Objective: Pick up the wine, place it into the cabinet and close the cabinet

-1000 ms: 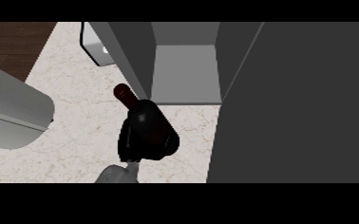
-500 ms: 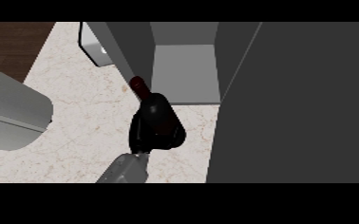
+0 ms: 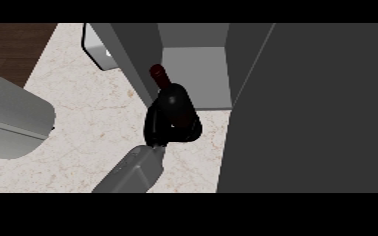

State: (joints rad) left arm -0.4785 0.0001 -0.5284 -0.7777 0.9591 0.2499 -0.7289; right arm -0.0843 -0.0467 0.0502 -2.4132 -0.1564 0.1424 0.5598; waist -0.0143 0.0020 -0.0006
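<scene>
A wine bottle shows only its dark red neck (image 3: 157, 73); the rest is hidden under my left hand (image 3: 174, 117), whose black fingers are curled round the body. The neck tilts up and away from me. It sits right at the front edge of the grey cabinet's left wall (image 3: 139, 62), beside the lighter inner floor of the cabinet (image 3: 193, 75). The cabinet's dark door (image 3: 303, 110) stands open and fills the right side of the view. My grey forearm (image 3: 133, 172) comes in from the lower edge. My right hand does not show.
A large rounded grey object (image 3: 22, 120) stands at the left edge of the speckled counter (image 3: 81, 125). A pale boxy item (image 3: 96, 50) sits behind the cabinet's left wall. Dark wood (image 3: 22, 45) shows beyond the counter's far-left edge.
My left hand has carried the bottle up and to the right, from the counter in front of the cabinet to the mouth of the opening. The neck now overlaps the cabinet's left wall.
</scene>
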